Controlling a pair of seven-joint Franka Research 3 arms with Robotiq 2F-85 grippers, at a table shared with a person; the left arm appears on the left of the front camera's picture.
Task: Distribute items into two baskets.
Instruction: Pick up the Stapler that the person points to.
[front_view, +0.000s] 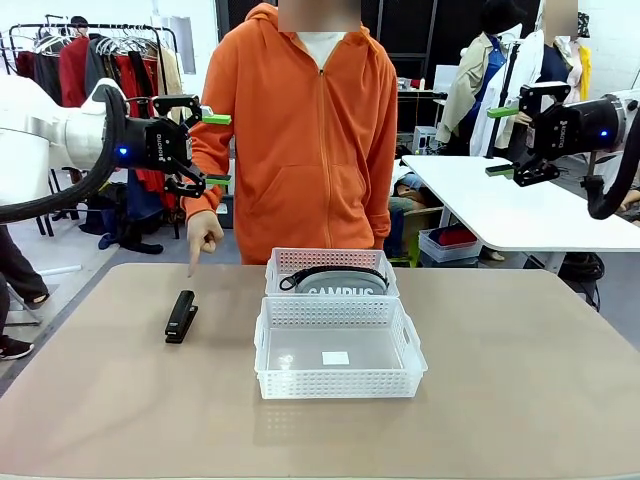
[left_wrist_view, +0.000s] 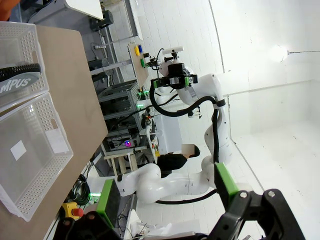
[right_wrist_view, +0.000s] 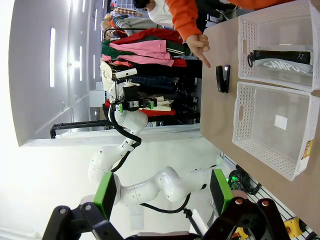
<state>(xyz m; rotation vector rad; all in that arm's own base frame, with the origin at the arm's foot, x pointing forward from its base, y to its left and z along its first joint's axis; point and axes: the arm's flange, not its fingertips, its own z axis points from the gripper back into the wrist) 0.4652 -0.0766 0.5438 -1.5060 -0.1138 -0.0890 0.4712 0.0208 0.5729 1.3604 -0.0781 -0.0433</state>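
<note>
A small black stapler (front_view: 181, 316) (right_wrist_view: 222, 78) lies on the tan table, left of the two baskets. A person's hand (front_view: 203, 235) (right_wrist_view: 197, 45) points a finger down at it from just behind. The grey "CAMPUS" pencil case (front_view: 335, 283) (right_wrist_view: 280, 59) (left_wrist_view: 15, 80) lies in the far basket (front_view: 330, 256) (right_wrist_view: 280, 35) (left_wrist_view: 20, 45). Directly in front stands the near basket (front_view: 340, 383) (right_wrist_view: 260, 115) (left_wrist_view: 35, 150), holding just a white label. My left gripper (front_view: 215, 150) (left_wrist_view: 167, 190) hangs open high at the left. My right gripper (front_view: 498, 141) (right_wrist_view: 162, 190) is open high at the right.
The person in an orange hoodie (front_view: 300, 140) stands at the table's far edge behind the baskets. A white table (front_view: 520, 205) stands behind on the right, a clothes rack (front_view: 100, 60) behind on the left. Bare tabletop (front_view: 520, 370) lies right of the baskets.
</note>
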